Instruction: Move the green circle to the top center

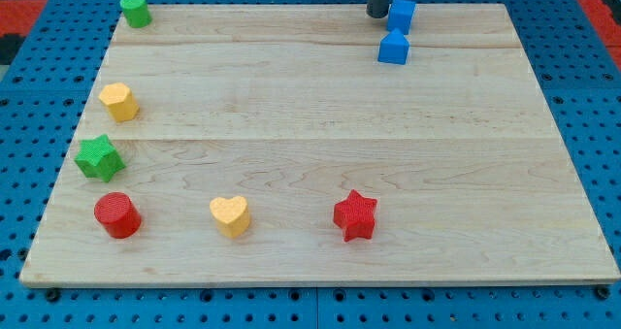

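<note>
The green circle (135, 11) sits at the top left corner of the wooden board (320, 125). My tip (377, 15) is a dark rod end at the top edge, right of centre, far to the right of the green circle. It stands just left of a blue cube-like block (401, 15), close to it or touching; I cannot tell which. A second blue block (393, 49) lies just below that one.
Along the left edge lie a yellow hexagon-like block (119, 102), a green star (99, 158) and a red circle (117, 214). A yellow heart (230, 215) and a red star (355, 215) lie near the bottom edge.
</note>
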You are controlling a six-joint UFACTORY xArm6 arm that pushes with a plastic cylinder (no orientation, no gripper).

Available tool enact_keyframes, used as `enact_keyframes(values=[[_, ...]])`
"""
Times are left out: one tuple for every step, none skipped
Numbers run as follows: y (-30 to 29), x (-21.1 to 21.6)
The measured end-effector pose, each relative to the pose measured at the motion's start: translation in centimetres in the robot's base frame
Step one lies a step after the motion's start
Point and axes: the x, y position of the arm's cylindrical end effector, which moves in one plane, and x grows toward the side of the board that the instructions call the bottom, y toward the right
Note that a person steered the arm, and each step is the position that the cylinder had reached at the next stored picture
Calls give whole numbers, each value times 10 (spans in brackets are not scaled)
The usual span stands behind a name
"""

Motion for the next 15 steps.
enact_keyframes(values=[[-5,1],[18,2],[-1,2],[-106,34],[-251,56],[-395,60],[-407,56],[-404,22],[-388,-16],[-322,-12],[-216,30],[-189,48],[-197,50],[-164,54],[-132,54]])
